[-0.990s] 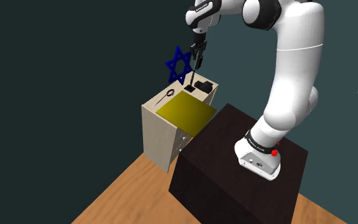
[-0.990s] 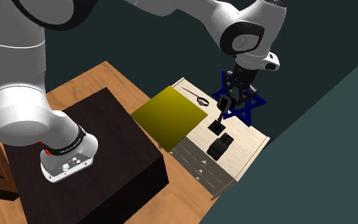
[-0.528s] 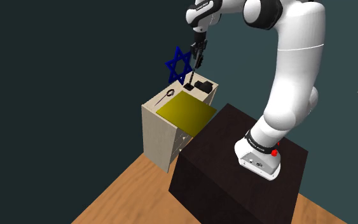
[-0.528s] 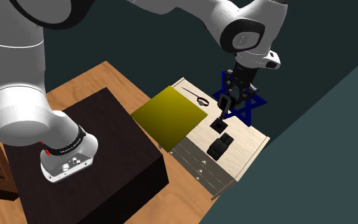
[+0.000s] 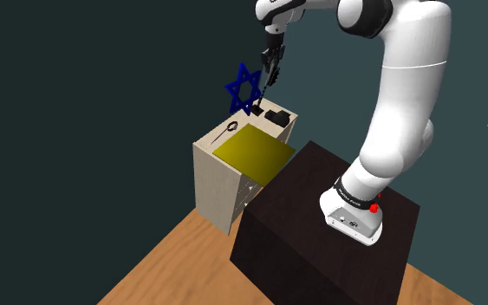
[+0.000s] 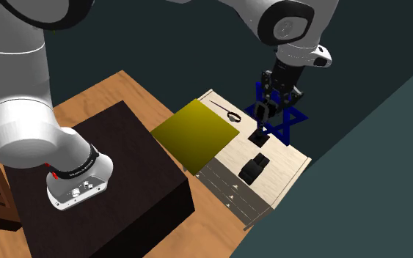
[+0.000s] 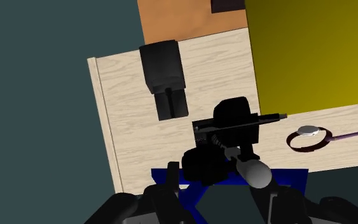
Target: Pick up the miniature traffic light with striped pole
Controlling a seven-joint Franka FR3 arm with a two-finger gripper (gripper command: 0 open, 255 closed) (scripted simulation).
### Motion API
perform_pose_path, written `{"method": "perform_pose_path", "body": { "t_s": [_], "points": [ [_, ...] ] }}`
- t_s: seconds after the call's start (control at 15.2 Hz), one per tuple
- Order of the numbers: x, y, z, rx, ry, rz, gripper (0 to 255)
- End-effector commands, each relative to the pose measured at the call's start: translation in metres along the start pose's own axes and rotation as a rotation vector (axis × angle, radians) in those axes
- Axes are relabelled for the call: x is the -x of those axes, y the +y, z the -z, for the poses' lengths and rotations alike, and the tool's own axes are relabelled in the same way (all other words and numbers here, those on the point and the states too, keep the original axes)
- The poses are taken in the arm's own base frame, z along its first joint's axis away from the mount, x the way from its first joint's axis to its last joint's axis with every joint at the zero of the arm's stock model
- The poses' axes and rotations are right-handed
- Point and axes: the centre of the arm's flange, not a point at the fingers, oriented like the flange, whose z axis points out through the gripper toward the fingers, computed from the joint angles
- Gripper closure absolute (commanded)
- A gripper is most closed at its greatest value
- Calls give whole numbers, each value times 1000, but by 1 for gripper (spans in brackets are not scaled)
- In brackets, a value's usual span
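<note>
A: State of black two-finger tool (image 6: pixel 268 116)?
B: Clamped on miniature traffic light (image 7: pixel 231 124): all black, thin pole, square base, grey rounded end by fingers. Stripes too small to tell.
A: Whereabouts?
B: Base low over pale wooden desk (image 6: pixel 285 167), beside blue star-shaped frame (image 5: pixel 244 88).

the light is soft and even. my arm (image 5: pixel 404 95) is the brightest thing, white on top and shading to grey underneath. the walls (image 5: pixel 77 104) beyond my gripper (image 7: pixel 217 189) are dim teal, one darker than the other. the dresser top (image 7: pixel 126 114) beneath the gripper is pale and evenly lit. the yellow sheet (image 7: pixel 311 51) on it fades from bright yellow to olive. the traffic light (image 7: pixel 231 127) clasped in my gripper and the black box (image 7: pixel 163 70) just past it read as flat black masses. a rounded tip (image 7: pixel 254 170) close to the gripper carries one pale highlight. my stand (image 5: pixel 320 225) is nearly black.
</note>
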Motion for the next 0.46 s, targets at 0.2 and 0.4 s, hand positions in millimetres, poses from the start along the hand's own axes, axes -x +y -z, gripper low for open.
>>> {"method": "perform_pose_path", "body": {
  "t_s": [0.2,0.4],
  "points": [
    [2,2,26,0,0,0,255],
    [3,2,32,0,0,0,255]
  ]
}}
